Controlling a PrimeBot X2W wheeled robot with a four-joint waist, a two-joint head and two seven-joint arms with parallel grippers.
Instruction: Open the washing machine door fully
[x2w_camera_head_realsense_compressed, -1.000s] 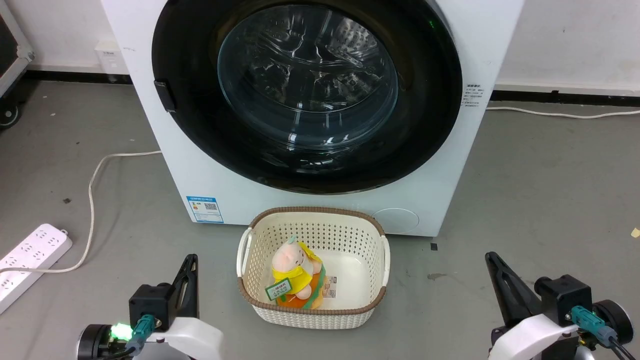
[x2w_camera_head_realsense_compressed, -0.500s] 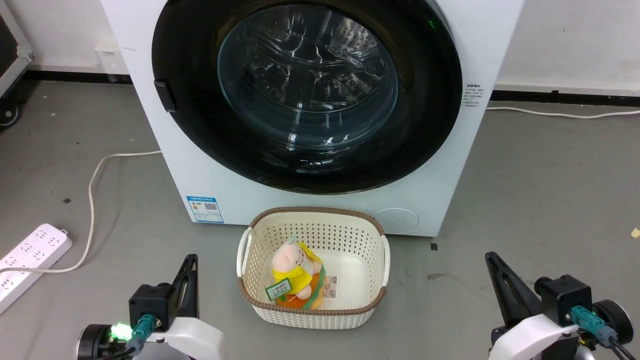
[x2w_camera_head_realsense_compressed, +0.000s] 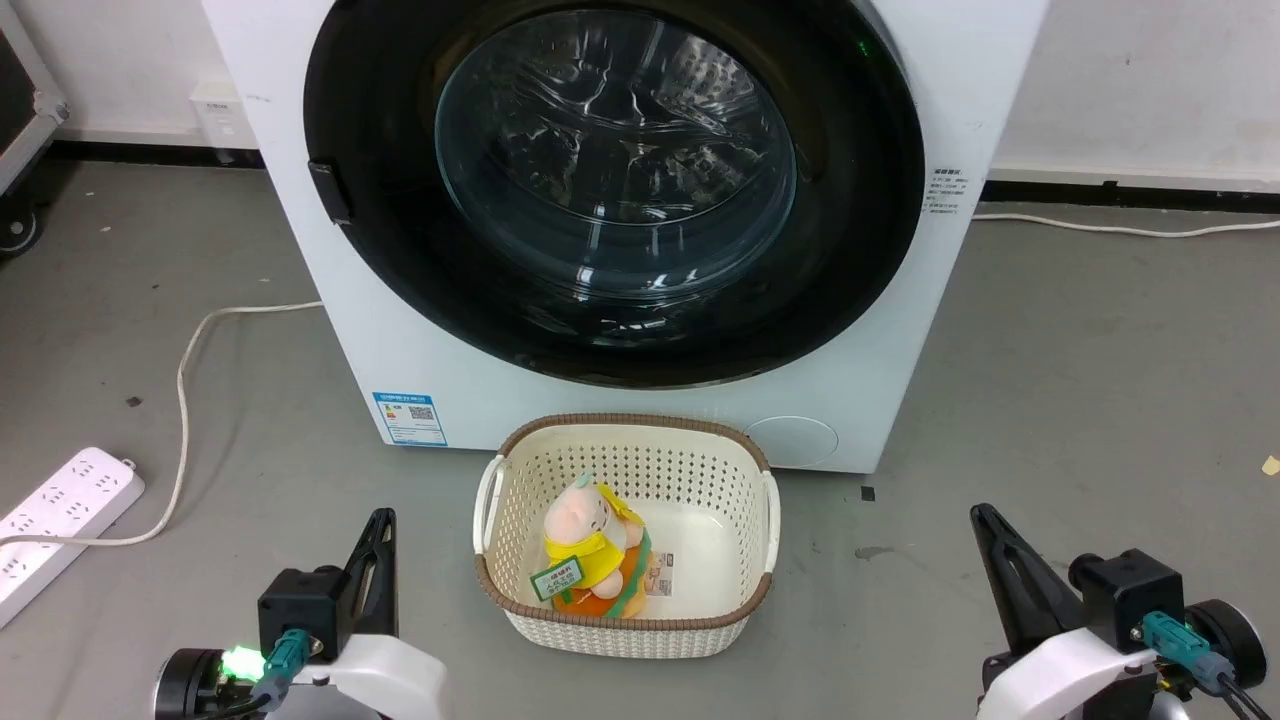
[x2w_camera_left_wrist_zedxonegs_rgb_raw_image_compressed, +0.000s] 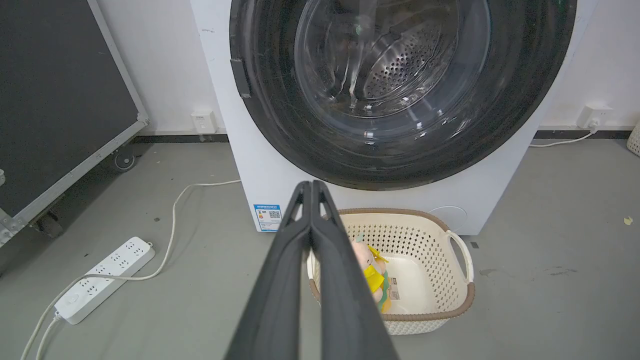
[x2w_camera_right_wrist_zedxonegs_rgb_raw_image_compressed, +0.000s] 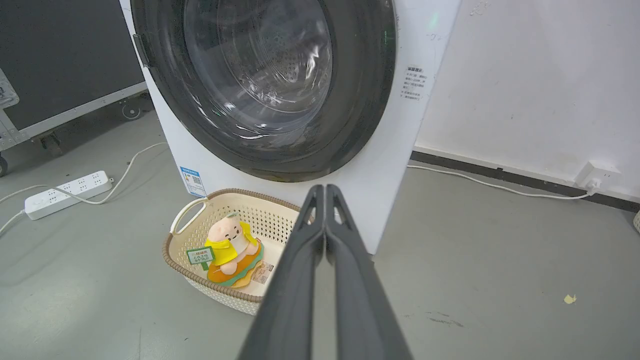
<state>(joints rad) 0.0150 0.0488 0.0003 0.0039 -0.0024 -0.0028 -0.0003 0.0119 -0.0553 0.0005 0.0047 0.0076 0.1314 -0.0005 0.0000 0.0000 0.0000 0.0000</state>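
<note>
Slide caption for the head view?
Left gripper and right gripper shut, low; door closed; basket with plush toy in front.

The basket (x2w_camera_head_realsense_compressed: 620, 630) sits just before the washer (x2w_camera_head_realsense_compressed: 470, 405), right under the door (x2w_camera_head_realsense_compressed: 615, 170) — it blocks my low middle approach. To the washer's right I have bare floor (x2w_camera_head_realsense_compressed: 1080, 400). On the left, a cable (x2w_camera_head_realsense_compressed: 183, 390) and power strip (x2w_camera_head_realsense_compressed: 60, 510) lie on the floor — well apart from the door's edge.

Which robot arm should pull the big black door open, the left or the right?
Probably the left. The washing machine door has a small black tab on its left edge, nearer the left gripper. The right gripper sits low on the other side. Both are shut, touching nothing.
</note>
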